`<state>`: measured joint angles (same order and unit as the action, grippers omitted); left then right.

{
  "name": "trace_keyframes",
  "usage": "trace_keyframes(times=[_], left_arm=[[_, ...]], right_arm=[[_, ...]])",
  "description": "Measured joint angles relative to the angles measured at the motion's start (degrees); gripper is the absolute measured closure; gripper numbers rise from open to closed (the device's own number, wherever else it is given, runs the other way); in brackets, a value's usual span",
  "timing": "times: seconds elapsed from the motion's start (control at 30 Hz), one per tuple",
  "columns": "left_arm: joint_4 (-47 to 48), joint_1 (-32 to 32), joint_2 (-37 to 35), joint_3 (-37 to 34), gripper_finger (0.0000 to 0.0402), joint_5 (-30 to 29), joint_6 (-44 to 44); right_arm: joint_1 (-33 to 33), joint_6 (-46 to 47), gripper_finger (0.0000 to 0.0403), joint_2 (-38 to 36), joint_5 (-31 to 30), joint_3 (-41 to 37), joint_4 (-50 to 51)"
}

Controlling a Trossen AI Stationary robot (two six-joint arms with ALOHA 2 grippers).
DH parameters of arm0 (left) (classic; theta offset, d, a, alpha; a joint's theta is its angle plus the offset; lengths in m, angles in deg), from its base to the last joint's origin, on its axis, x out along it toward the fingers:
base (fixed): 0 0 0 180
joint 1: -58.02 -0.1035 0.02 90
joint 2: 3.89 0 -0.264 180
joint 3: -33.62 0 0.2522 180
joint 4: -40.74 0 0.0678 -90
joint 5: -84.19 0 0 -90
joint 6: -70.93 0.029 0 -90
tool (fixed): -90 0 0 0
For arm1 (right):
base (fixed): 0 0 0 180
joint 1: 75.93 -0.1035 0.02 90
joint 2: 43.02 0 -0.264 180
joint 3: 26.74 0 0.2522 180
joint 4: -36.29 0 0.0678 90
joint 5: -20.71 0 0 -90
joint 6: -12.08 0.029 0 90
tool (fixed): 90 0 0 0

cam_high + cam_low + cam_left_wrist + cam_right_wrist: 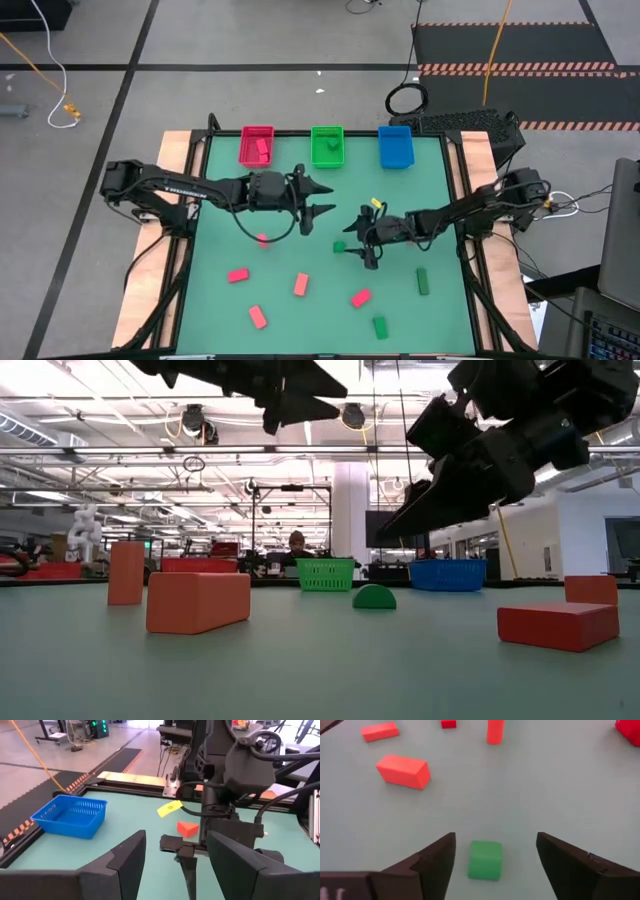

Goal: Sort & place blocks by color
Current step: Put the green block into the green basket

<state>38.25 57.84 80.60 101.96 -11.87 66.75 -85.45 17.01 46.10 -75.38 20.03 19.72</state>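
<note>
No readable brand or writing anywhere that I can make out. There's white lettering along the left arm in the overhead shot, but it's too small to read, and a little yellow tag (pixel 169 808) hanging off the right arm looks blank from here.

The right tool (pixel 492 862) sits low over the middle of the green counter (pixel 220 300), fingers spread apart, with a small green cube (pixel 485 860) lying on the mat between them. Nothing is touching it. From overhead, that cube (pixel 339 246) is just beside the tool tip.

The left tool (pixel 322 200) hangs higher up near the middle of the counter, in front of the bins, fingers apart and empty.

At the far edge there's a red bin (pixel 257 145), a green bin (pixel 327 146) and a blue bin (pixel 395 147). The red one already has some red pieces in it and the green one has something green, but I can't tell how many.

The rest of the blocks are scattered over the near half: red bars (pixel 238 275) and a tiny pink cube (pixel 262 238) toward the left, more red in the centre, and green bars (pixel 422 281) on the right.

In the table-level shot, the arms are cut off at the top, and a person in the background is mostly hidden behind the green bin.
</note>
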Motion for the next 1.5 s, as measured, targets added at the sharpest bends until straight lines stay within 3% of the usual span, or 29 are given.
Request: trace_keyframes(times=[0.2, 0.5, 0.8, 1.1, 1.37, 1.5], left_arm=[[-0.17, -0.02, 1.36, 0.0, 0.019, -0.02, -0.61], [0.11, 0.7, 1.38, 0.0, 0.019, -0.04, -0.78], [1.52, 1.07, 1.38, 0.0, 0.019, -0.07, -0.59], [1.94, 1.09, 1.38, 0.0, 0.019, -0.07, -0.68], [4.66, 1.09, 1.38, 0.0, 0.019, -0.07, -1.82], [4.69, 1.09, 1.38, 0.0, 0.019, -0.07, -1.9]], right_arm=[[0.02, 3.85, 0.0093, 5.47, -0.1, 0.02, -5.81], [-0.35, 4.78, 0.0094, 13.86, -3.18, 0.01, -12.79], [-1.55, 4.21, 0.0156, 16.38, -4.99, 0.02, -14.41], [-2.64, -0.14, 0.0279, 16.39, -6.16, 0.02, -17.28], [-2.04, -4.5, 0.0285, 12.62, -6.24, 0.02, -17.06], [-0.84, -11.0, 0.0285, 7.78, -11.1, 0.02, -15.13]])
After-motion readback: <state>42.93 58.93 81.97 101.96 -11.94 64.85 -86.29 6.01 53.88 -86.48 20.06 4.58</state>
